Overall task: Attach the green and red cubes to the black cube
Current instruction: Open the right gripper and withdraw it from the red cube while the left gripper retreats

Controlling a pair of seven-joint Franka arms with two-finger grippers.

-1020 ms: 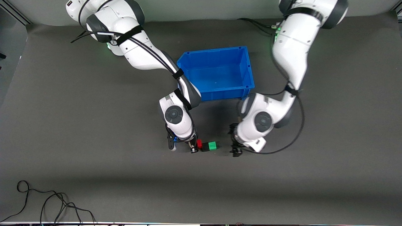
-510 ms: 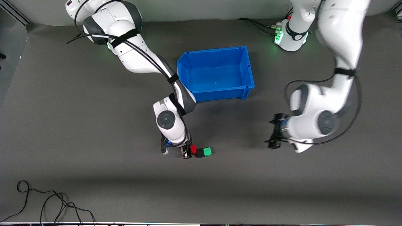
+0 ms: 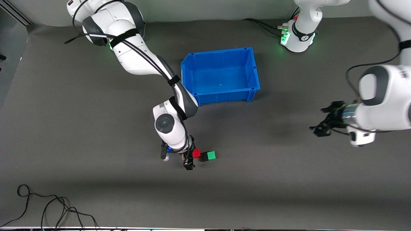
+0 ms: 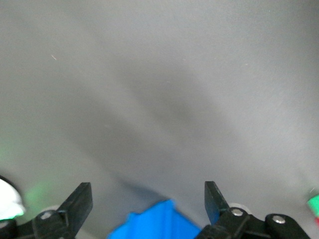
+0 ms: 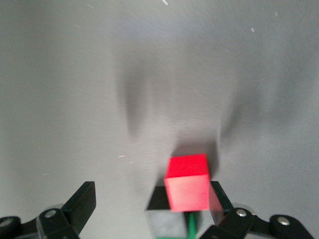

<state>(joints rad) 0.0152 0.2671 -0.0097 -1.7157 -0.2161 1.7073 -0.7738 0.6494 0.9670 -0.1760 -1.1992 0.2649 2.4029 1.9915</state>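
Both grippers, right gripper (image 3: 188, 162) by red cube (image 3: 196, 153) and left gripper (image 3: 322, 123), show jaws spread, empty.

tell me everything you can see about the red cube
The small bright red solid cube looks matte and plain, with no markings. It rests on the dark grey table mat, pressed against the small matte black cube, at the end of the row away from the small bright green cube. The right gripper is open above it, not gripping.

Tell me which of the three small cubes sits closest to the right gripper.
The red cube: it is at the end of the row beside the right gripper, with the black cube next and the green cube last.
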